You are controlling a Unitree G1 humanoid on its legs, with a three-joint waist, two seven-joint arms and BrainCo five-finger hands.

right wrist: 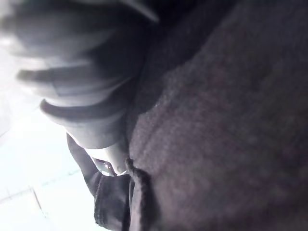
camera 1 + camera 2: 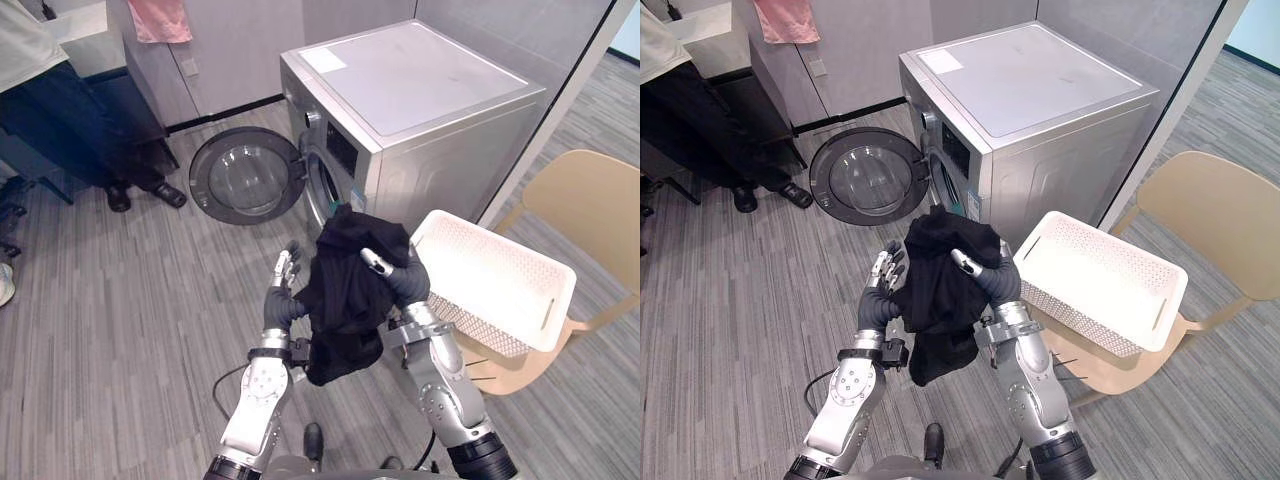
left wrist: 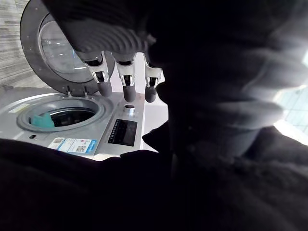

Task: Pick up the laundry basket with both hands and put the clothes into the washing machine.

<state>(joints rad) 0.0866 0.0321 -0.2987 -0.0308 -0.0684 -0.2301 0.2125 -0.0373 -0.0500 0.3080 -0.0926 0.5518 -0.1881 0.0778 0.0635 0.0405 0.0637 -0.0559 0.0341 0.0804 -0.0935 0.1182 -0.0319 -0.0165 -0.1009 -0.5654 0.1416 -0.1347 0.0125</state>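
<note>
Straight-fingered, the left hand (image 2: 282, 295) presses the black garment (image 2: 345, 290) against the right hand (image 2: 405, 283), which is closed on it, near the washing machine (image 2: 420, 110) with its open door (image 2: 245, 175), apparently ready for loading.

**Black garment held up at the open washer; empty basket on the chair**

The black garment (image 2: 345, 285) hangs bunched and limp between the left hand (image 2: 282, 300) and the right hand (image 2: 405, 285), in front of the washing machine's open door side, with its lower end dangling loose. The silver-grey front-loading washing machine (image 2: 420, 90) stands with its round glass door (image 2: 245, 175) swung wide open to the robot's left. The white perforated laundry basket (image 2: 495, 275) is empty and tilted with its inside in plain sight. It rests on a beige chair (image 2: 590, 210) just beside the washer's right side.
</note>
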